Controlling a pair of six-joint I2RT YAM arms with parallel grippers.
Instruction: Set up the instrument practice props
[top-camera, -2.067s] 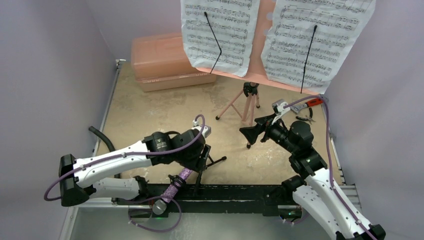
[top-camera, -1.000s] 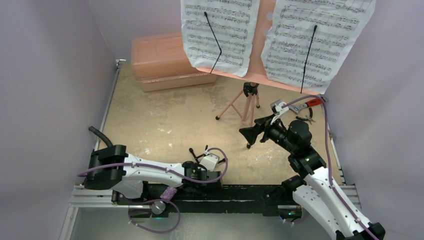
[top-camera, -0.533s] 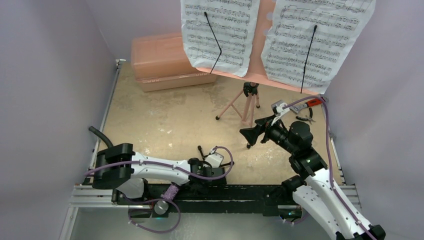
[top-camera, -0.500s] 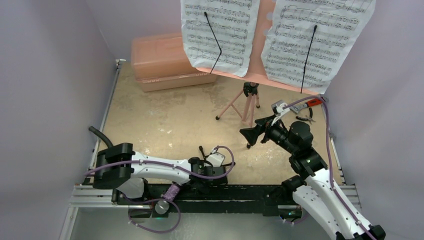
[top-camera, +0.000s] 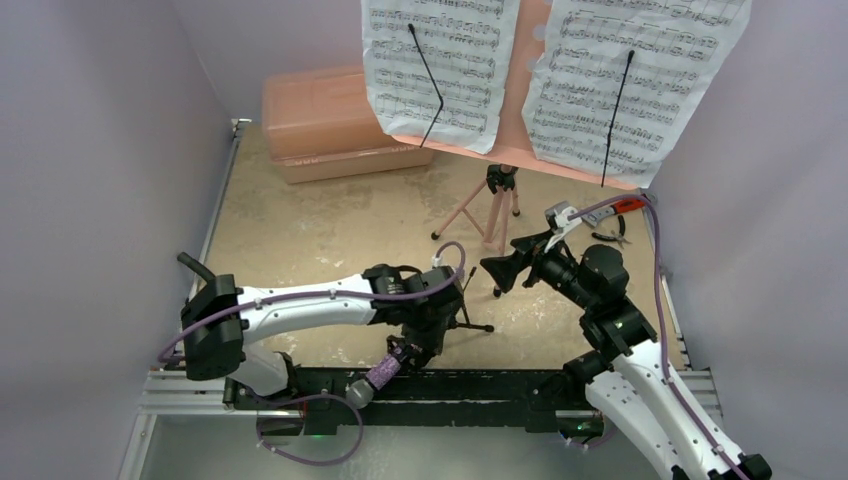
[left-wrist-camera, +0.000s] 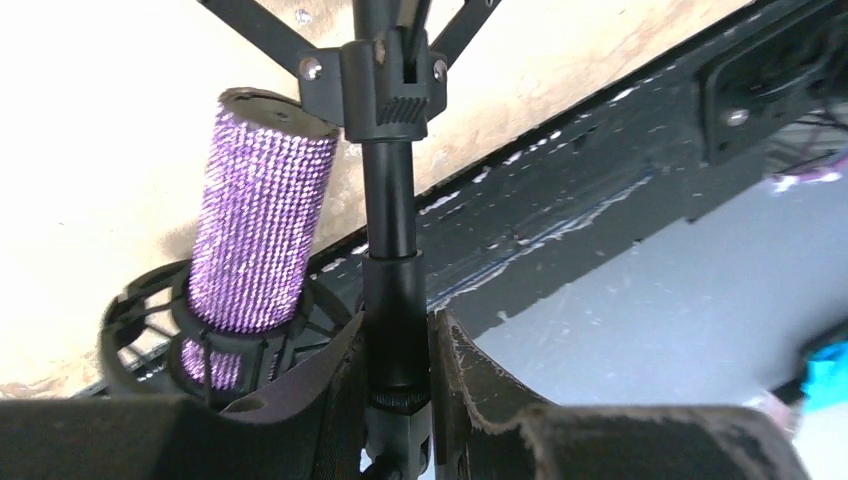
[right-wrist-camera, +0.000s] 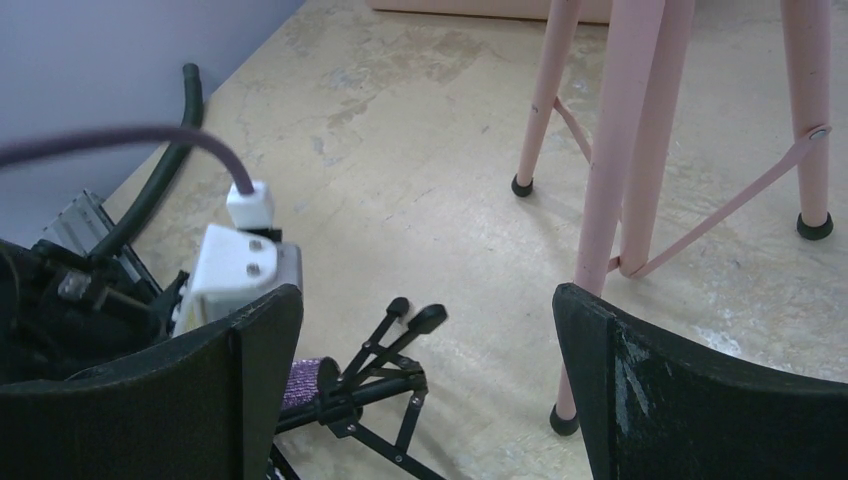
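Observation:
My left gripper (left-wrist-camera: 397, 345) is shut on the black pole of the small tripod mic stand (left-wrist-camera: 378, 85), held just above the table's near edge (top-camera: 428, 325). The purple glitter microphone (left-wrist-camera: 262, 230) sits in the stand's clip and hangs down toward the front rail (top-camera: 383, 371). The stand's spread legs (right-wrist-camera: 400, 340) point toward the right arm. My right gripper (top-camera: 503, 268) stands open and empty (right-wrist-camera: 430, 390), beside the pink music stand's tripod legs (right-wrist-camera: 620, 150). The music stand (top-camera: 492, 205) stands upright at the back with two white sheet-music pages (top-camera: 440, 60) clipped on it.
A salmon-pink lidded case (top-camera: 330, 120) lies at the back left. A red-handled tool (top-camera: 625, 205) lies by the right wall. A black hose (top-camera: 197, 272) curls at the left edge. A black rail (top-camera: 480, 385) runs along the table's front.
My left gripper has closed on the mic stand's pole and risen from the front rail, up and to the right, carrying the stand and microphone. The right arm has stayed put.

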